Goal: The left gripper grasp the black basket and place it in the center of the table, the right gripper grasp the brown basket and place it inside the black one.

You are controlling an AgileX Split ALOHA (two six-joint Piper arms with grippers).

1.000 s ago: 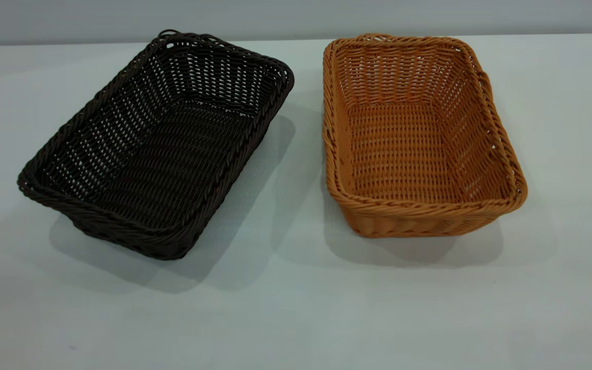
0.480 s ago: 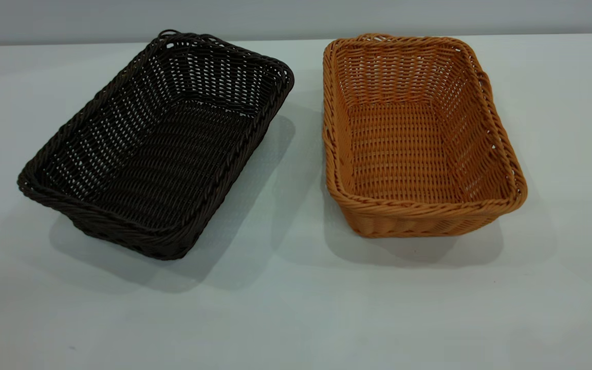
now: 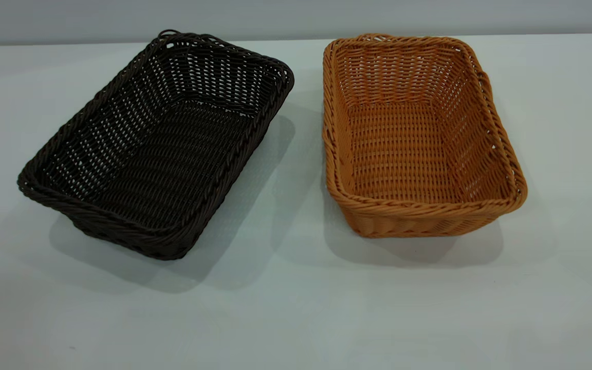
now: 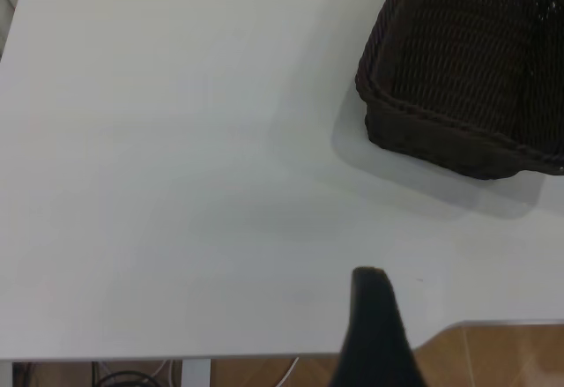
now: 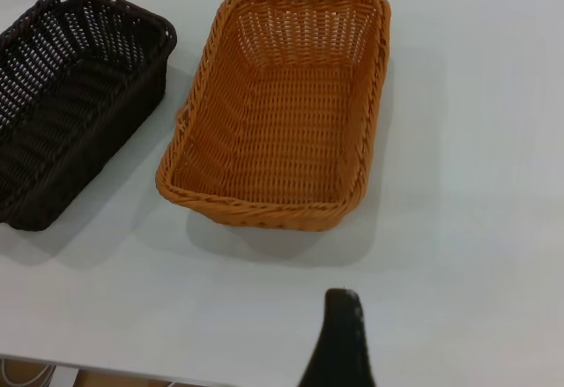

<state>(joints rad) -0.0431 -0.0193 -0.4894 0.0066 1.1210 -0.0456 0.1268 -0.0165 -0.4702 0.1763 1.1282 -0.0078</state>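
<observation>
The black basket sits empty on the table, at the left and turned at an angle. The brown basket sits empty at the right, a gap apart from it. Neither gripper shows in the exterior view. In the left wrist view my left gripper hangs over the table's edge, well short of the black basket. Only one finger shows, with nothing beside it. In the right wrist view my right gripper is above bare table in front of the brown basket. One finger shows.
The table edge and a wooden floor show near my left gripper. A grey wall runs behind the table. Bare tabletop lies in front of both baskets and between them.
</observation>
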